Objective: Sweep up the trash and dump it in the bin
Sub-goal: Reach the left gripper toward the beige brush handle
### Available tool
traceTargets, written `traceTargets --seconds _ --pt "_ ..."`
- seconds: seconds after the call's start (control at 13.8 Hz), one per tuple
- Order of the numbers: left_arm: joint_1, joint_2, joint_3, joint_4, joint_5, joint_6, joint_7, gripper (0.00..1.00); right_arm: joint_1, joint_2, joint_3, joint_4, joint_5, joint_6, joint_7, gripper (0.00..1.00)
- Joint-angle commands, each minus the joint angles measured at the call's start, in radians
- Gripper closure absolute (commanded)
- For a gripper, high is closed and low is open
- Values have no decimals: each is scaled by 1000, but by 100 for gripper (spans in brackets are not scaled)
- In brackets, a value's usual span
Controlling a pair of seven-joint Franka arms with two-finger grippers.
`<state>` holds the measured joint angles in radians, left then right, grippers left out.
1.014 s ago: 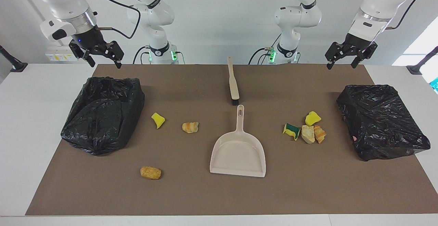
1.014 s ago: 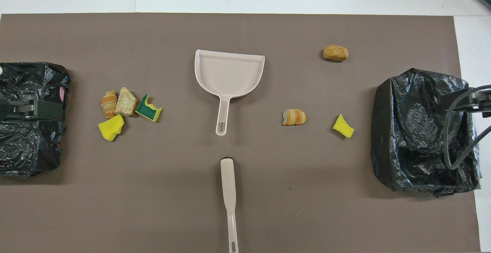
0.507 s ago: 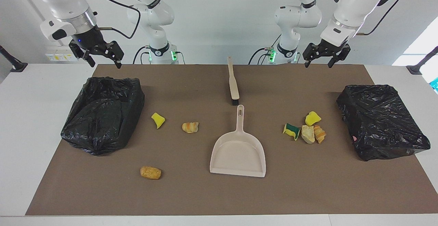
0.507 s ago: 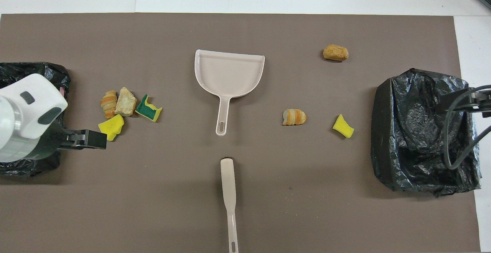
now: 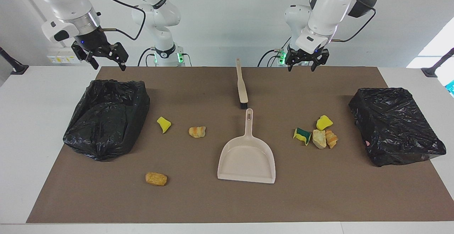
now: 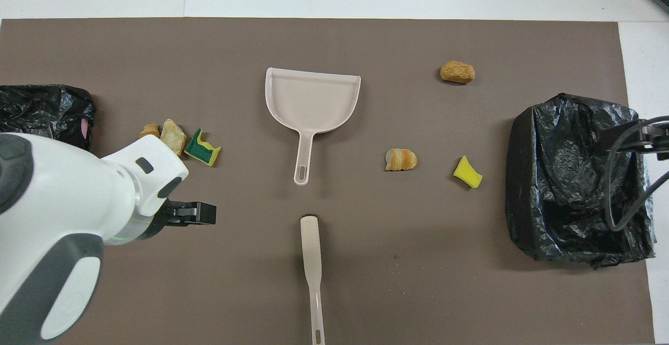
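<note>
Nothing swept yet: trash lies scattered at the dustpan's three and nine o'clock, brush untouched, both bins unfed; left tool and right tool hang released, empty.

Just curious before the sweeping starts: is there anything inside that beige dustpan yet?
No. The dustpan lies flat on the mat with its tray bare in both views. All the trash lies on the mat around it. Whatever is beneath the pan is hidden.
</note>
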<state>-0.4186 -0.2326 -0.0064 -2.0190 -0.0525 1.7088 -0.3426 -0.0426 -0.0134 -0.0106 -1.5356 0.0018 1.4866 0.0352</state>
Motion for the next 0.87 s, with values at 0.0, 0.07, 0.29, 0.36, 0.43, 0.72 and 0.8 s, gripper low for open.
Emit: traceTargets --seconds 0.0,0.07,0.29,0.36,0.43,0.72,0.8 --pt "-72 -54 17 -98 -47 69 -33 0 -10 -5 6 -3 6 9 12 0" --pt "-103 -54 17 -119 -47 106 -67 0 -10 -5 6 -3 4 9 12 0" --pt "-204 -36 19 -171 -47 191 -162 0 -10 -5 6 -3 6 9 12 0" --pt "-227 -31 17 -194 -47 227 -186 0 -10 -5 6 -3 4 9 12 0" --pt "-262 -37 19 -225 -47 264 -214 0 -10 -5 6 -3 6 9 12 0" --pt "-403 59 19 -286 -47 336 -289 0 -10 -5 6 -3 6 9 12 0" --pt "-439 73 19 -321 -47 406 -333 0 -10 -5 6 -3 6 9 12 0"
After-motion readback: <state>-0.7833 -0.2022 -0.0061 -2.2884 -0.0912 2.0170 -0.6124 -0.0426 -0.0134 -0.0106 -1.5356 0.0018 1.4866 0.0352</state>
